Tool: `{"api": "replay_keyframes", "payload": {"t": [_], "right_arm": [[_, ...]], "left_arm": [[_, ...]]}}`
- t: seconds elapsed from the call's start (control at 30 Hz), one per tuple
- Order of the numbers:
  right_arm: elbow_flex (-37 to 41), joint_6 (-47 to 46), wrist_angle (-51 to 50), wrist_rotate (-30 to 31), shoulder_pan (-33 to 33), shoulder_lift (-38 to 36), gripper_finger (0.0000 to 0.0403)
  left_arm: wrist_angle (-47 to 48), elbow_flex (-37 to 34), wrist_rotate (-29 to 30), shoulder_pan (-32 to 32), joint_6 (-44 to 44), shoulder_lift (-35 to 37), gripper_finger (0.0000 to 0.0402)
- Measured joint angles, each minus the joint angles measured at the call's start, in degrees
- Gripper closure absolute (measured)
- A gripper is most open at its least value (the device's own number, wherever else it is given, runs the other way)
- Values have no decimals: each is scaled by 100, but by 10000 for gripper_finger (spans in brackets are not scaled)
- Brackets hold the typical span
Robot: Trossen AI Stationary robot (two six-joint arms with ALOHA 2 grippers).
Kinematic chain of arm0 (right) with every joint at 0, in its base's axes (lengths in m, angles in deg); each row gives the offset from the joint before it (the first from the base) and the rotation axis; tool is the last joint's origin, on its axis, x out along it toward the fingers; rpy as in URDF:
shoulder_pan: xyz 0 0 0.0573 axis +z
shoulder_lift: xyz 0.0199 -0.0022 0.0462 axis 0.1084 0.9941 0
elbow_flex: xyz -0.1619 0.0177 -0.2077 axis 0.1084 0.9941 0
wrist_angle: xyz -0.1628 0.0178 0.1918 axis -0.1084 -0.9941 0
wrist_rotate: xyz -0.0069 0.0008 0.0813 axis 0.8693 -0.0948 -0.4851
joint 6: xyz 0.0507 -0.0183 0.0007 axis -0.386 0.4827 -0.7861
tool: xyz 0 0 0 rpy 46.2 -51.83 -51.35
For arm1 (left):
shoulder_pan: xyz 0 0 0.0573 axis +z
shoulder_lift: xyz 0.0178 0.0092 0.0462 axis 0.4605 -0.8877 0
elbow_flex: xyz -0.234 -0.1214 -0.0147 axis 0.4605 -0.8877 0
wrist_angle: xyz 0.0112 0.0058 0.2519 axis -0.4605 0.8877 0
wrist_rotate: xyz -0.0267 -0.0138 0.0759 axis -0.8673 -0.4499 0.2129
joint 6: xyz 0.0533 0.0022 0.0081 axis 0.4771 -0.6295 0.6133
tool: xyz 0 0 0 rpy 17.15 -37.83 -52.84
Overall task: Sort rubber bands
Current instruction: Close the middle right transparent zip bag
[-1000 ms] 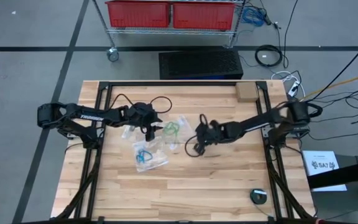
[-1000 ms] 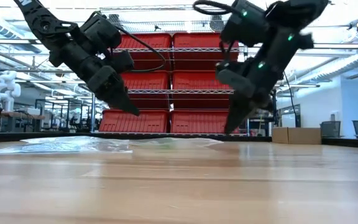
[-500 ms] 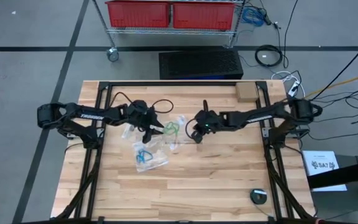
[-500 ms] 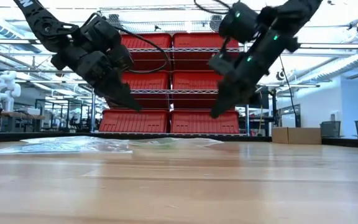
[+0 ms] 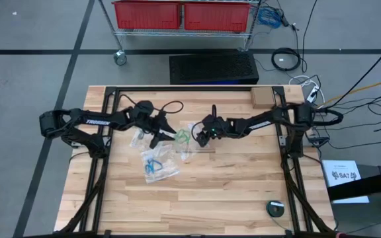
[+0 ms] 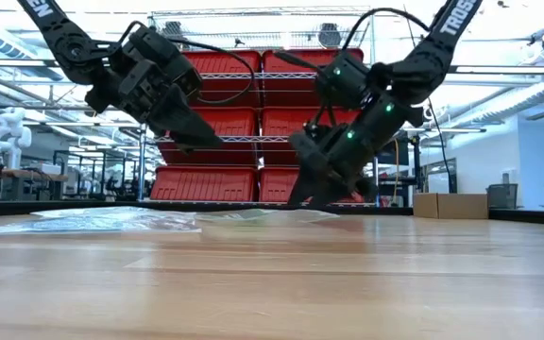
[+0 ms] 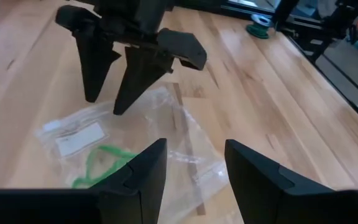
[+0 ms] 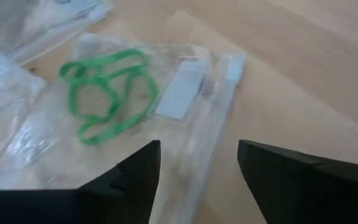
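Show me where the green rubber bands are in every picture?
High view: the green rubber bands lie mid-table, between both grippers.
Low view: I cannot make them out; only clear plastic shows there.
Left wrist view: green rubber bands inside a clear bag.
Right wrist view: green rubber bands in the bag.
Shared landmark: the bag's white label.

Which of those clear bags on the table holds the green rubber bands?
The bag with the green rubber bands lies between the two hands, directly before the right hand. The bag nearer the table's middle holds blue ones.
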Motion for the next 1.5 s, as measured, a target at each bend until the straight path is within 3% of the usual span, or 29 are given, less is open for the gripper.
{"api": "replay_keyframes", "payload": {"t": [0.17, 0.43, 0.7, 0.83, 1.07, 1.2, 1.5], "right_arm": [[0, 88, 286, -133, -48, 149, 225], [0, 818, 484, -151, 87, 172, 389], [-2, 2185, 526, -21, 485, -492, 399], [-4, 2528, 450, 201, 782, -989, 400], [-4, 2618, 378, 210, 1101, -1507, 402], [-5, 2658, 327, 212, 1176, -1544, 402], [-7, 2655, 271, 212, 1174, -1543, 403]], "left_arm": [[-73, -76, -20, 197, -1, 0, 233], [-1081, -503, -502, 590, -518, -2, 233], [-1102, -521, -469, 592, -1074, -2, 233], [-1188, -516, -21, 396, -1078, -2, 233], [-1961, -500, 183, -99, -1080, -2, 233], [-1944, -354, 650, -233, -1091, -2, 233], [-1556, -14, 688, -447, -1062, -48, 238]]}}
